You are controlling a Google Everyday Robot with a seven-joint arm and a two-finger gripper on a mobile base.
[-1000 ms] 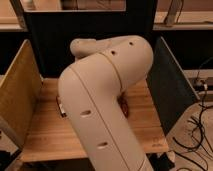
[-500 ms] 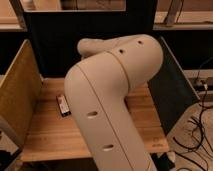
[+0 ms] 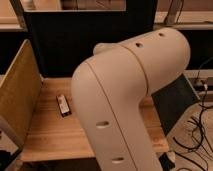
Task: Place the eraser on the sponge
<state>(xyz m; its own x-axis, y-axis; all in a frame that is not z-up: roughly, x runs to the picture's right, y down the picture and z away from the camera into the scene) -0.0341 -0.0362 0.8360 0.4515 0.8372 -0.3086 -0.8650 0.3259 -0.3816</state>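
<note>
Gripper: out of sight, position cannot be told | sponge: not to be seen | arm (image 3: 130, 100): cut off by bottom edge, covers middle and right of table (image 3: 47, 135) | eraser (image 3: 62, 105): label too blurred to read | cables (image 3: 200, 132): cut off at right edge

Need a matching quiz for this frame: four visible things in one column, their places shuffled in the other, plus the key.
Things
1. eraser
2. arm
3. tan side panel
4. cables

Places
a. far right, off the table
b. lying flat on the table, left of the arm
c. centre foreground, hiding much of the table
d. standing along the table's left edge

Pairs: 1-b, 2-c, 3-d, 4-a

The gripper and the sponge are not in view, so they are left out.
</note>
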